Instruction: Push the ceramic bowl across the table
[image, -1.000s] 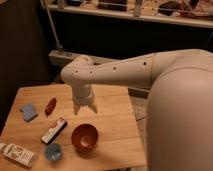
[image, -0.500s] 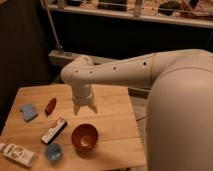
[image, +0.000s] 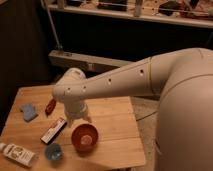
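— Hovering where, gripper?
— Just behind ceramic bowl, pointing down, fingers spread, holding nothing.
— And the bowl?
— Sitting upright on counter, with blue cup near its camera-left side.

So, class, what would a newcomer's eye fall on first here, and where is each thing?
The big white robot arm sweeping in from the right dominates, its gripper hanging over the middle of the light wooden table. Just below the gripper in the picture sits the glossy reddish-brown ceramic bowl, with a small blue cup to its left near the table's lower edge.
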